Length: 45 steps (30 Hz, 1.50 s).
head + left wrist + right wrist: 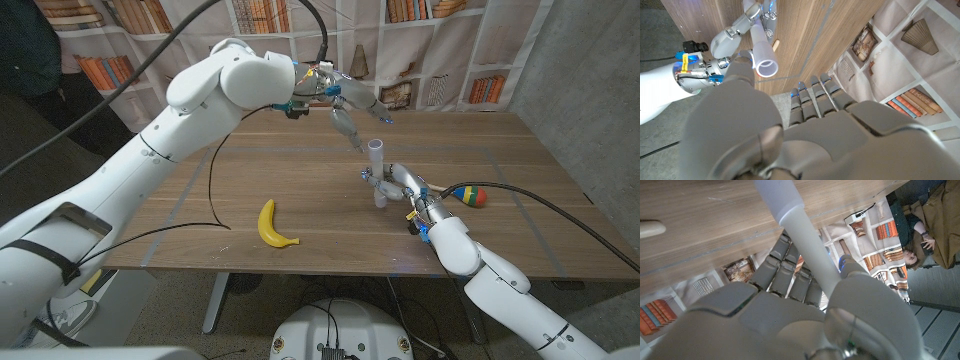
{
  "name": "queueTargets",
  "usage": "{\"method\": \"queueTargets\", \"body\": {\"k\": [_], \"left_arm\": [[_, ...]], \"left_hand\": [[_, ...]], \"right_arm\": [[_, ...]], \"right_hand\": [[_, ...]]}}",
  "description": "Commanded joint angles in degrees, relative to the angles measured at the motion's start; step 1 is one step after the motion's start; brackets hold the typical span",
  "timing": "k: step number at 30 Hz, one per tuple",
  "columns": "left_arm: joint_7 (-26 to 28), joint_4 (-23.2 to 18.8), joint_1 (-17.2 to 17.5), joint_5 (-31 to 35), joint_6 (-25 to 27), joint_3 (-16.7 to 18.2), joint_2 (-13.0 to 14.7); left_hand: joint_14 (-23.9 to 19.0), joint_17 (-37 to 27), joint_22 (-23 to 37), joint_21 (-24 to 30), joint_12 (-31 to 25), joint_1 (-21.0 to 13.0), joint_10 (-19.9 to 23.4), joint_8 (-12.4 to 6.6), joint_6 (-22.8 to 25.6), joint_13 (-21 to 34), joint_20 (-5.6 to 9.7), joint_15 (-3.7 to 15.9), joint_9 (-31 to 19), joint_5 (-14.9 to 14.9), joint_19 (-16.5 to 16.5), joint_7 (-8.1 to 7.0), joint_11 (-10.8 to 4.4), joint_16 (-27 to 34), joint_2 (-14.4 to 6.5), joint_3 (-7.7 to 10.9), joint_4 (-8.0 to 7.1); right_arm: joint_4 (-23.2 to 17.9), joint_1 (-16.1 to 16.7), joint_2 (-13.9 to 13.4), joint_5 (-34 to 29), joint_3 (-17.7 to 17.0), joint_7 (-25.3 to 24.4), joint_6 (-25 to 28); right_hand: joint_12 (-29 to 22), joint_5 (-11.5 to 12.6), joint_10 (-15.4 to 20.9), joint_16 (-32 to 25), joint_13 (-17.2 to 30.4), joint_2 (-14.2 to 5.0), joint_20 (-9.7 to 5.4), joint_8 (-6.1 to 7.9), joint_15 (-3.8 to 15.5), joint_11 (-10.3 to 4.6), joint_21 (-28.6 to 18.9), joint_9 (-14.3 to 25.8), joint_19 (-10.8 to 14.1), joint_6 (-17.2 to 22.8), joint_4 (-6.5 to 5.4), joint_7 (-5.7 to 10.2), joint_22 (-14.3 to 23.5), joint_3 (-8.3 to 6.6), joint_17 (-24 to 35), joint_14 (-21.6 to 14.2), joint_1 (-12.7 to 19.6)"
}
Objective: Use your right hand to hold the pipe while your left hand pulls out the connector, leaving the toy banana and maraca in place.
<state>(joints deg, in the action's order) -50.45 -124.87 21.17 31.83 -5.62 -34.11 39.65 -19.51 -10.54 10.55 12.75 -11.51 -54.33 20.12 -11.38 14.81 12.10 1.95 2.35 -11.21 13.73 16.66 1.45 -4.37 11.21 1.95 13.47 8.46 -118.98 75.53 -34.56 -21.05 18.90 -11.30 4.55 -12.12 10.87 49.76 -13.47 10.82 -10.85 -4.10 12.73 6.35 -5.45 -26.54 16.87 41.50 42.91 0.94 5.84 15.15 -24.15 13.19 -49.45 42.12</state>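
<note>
Your right robot hand point(400, 185) grips the pipe point(377, 170) upright, steadying it; left robot hand point(345, 105) hovers above, fingers apart, empty.

You see a white pipe point(377, 170) on the brown wood-grain table point(300, 190), with a yellow toy banana point(272, 226) nearby. The maraca point(470, 195) shows red, yellow, green and blue, and both arms are white.

The pipe point(377, 170) is hidden at its middle by the right hand point(400, 187); whether a connector caps its top is perhaps too small to tell
</note>
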Motion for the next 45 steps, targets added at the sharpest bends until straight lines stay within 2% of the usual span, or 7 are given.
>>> {"method": "queueTargets", "body": {"k": [1,5,12,18,25,33,45], "left_arm": [[-2.33,2.37,-1.96,-1.08,-2.31,-1.76,-2.34],[-2.45,2.69,-1.85,-1.11,-2.47,-1.93,-2.55],[-2.61,4.78,-2.09,-2.49,-4.15,-2.61,-3.04],[-2.19,6.29,-1.97,-4.53,-4.39,-2.58,-3.88],[-0.41,7.3,-1.4,-5.27,-5.43,-2.69,-4.35],[0.38,9.0,-1.5,-5.19,-5.9,-3.79,-5.31],[1.19,8.13,-1.45,-2.18,-5.79,-4.18,-5.3]], "left_hand": [[-1.24,-0.31,0.36,1.21,-0.82,-1.46,1.34,-0.55,0.91,0.23,-0.5,1.56,-0.24,-0.51,2.63,-0.34,-0.96,0.25,-0.6,0.82,0.12],[-1.84,-0.41,0.4,1.72,-0.92,-2.56,1.58,-0.8,1.52,0.31,-1.23,1.86,-0.28,-0.84,4.08,-0.21,-0.87,0.46,-1.22,1.25,0.17],[-3.72,-0.52,0.46,2.78,-1.5,-4.14,3.33,-1.35,3.11,0.44,-0.98,2.38,-0.34,-1.44,7.07,-0.21,-1.16,0.97,-1.93,1.77,0.15],[-5.25,-0.67,0.44,4.01,-1.91,-5.22,4.93,-1.84,4.85,0.53,-2.68,2.17,-0.39,-1.88,10.56,-0.32,-1.36,1.28,-2.58,2.12,-0.07],[-7.27,-0.74,0.38,4.89,-2.41,-7.47,7.17,-2.52,7.28,0.58,-2.93,3.17,-0.43,-2.14,13.28,-0.9,-2.08,1.69,-3.21,2.87,0.34],[-7.63,-0.85,0.33,5.03,-2.33,-8.09,7.58,-2.51,7.72,0.59,-3.73,3.25,-0.45,-2.22,13.93,-1.15,-2.47,1.67,-3.73,3.14,0.11],[-9.42,-1.02,0.31,5.43,-2.65,-9.75,9.62,-3.03,9.99,0.58,-3.43,3.29,-0.49,-2.31,15.37,-1.23,-2.45,2.0,-4.97,3.95,0.05]], "right_arm": [[-0.53,0.96,-0.1,0.23,-0.81,-0.5,-0.11],[-1.01,1.12,-0.23,0.12,-1.05,-0.27,0.41],[-1.44,1.15,-0.21,-0.32,-1.07,-0.4,0.64],[-1.6,1.28,-0.02,-0.77,-1.13,-0.96,0.51],[-1.28,1.67,0.28,-0.43,-1.34,-1.53,-0.43],[-1.39,2.11,0.35,0.48,-1.78,-1.13,-1.0],[-1.63,2.61,0.37,0.48,-2.04,-1.03,-0.86]], "right_hand": [[-0.21,-0.1,0.36,-0.37,0.09,-0.6,-8.07,0.3,6.54,-0.42,-0.4,0.18,0.25,1.13,-8.61,0.67,0.2,-9.04,0.36,-0.92,0.31],[-0.47,-0.17,1.06,-0.55,0.11,-0.53,-8.09,0.56,6.43,-0.25,-0.62,0.37,0.4,1.72,-8.62,0.7,0.17,-9.03,0.42,-1.3,0.25],[-0.57,-0.19,1.41,-0.65,0.12,-0.53,-8.1,0.69,6.46,0.1,-0.84,0.55,0.58,2.0,-8.53,0.56,0.13,-9.11,0.45,-1.56,0.3],[-0.57,-0.2,1.52,-0.74,0.13,-0.56,-8.1,0.74,6.53,0.12,-1.03,0.67,0.8,2.12,-8.45,0.52,0.1,-9.18,0.48,-1.81,0.36],[-0.59,-0.2,1.65,-0.76,0.13,-0.52,-8.09,0.73,6.6,-0.18,-1.23,0.74,0.98,2.2,-8.28,0.53,0.07,-9.31,0.44,-1.98,0.49],[-0.61,-0.22,1.85,-0.86,0.14,-0.49,-8.08,0.75,6.57,-0.09,-1.45,0.87,1.1,2.36,-8.19,0.54,0.03,-9.39,0.43,-2.33,0.57],[-0.56,-0.26,1.93,-0.86,0.15,-0.44,-8.05,0.67,6.53,-0.28,-1.7,0.99,1.18,2.37,-8.08,0.65,-0.03,-9.49,0.38,-2.56,0.65]]}}
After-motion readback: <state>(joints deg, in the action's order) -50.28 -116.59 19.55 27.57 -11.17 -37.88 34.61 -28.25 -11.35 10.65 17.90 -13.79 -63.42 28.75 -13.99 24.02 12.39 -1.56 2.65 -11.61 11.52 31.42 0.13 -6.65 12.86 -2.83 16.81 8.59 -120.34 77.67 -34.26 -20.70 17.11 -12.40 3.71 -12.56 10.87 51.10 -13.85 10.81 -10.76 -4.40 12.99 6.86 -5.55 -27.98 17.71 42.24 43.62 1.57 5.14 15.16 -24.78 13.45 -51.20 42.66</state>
